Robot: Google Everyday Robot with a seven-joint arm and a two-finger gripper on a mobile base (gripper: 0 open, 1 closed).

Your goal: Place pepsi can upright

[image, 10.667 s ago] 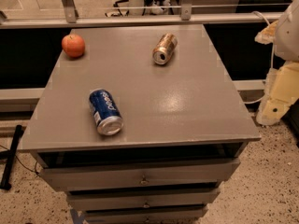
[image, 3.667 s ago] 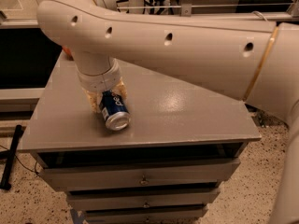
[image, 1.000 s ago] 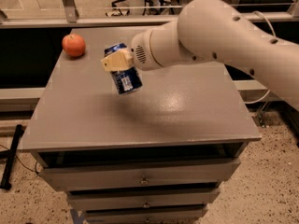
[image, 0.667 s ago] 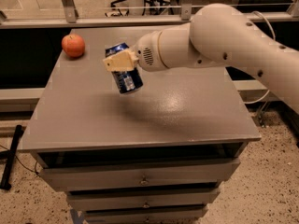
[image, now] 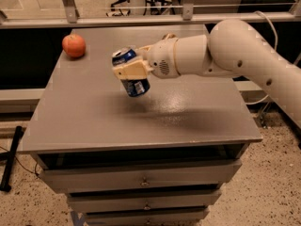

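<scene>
My inventory:
- Pepsi can (image: 135, 85): clamped in my claw (image: 130, 70) and held off the surface (image: 89, 121), over its middle. It is tilted, with the silver top leaning toward the back-left corner.
- Claw: fingers closed across the can's body.
- Arm (image: 235, 46): reaches in from the right edge.
- Apple: rests at the back-left corner, well apart from the can.

Apple (image: 74, 45) on grey table (image: 94, 121), back-left corner (drawers (image: 141, 178) beneath); speckled floor (image: 263, 197).
</scene>
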